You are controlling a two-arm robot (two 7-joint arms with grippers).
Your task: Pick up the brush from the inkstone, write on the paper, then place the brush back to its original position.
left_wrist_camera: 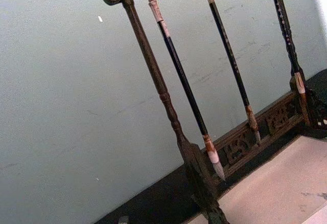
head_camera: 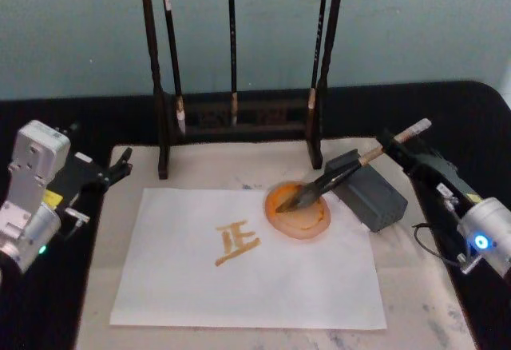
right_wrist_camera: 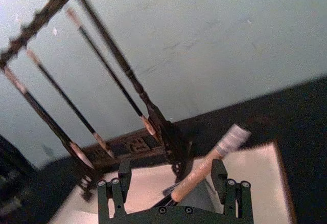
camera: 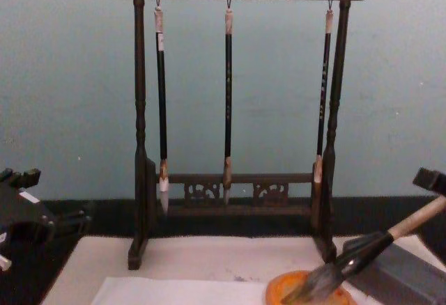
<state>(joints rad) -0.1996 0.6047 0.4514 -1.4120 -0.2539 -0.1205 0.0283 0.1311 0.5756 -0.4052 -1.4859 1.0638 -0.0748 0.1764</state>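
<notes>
Brush tip in inkstone, R hand spread at handle, prob. not gripping; L hand open, empty.

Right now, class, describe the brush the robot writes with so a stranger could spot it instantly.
Start at the tall wooden rack behind the white paper. On the paper's right corner sits the orange inkstone; the brush leans there, bristles in it. Unlike the three thin hanging brushes, it is thick, bushy-tipped and slanted.

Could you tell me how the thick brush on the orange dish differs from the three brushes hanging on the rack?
The brush lies slanted, bristles in the inkstone, shaft across the grey slab; the hanging brushes hang vertically from the rack. It is thicker, with a bushy tip; theirs are slim. All have dark shafts and pale ends.
</notes>
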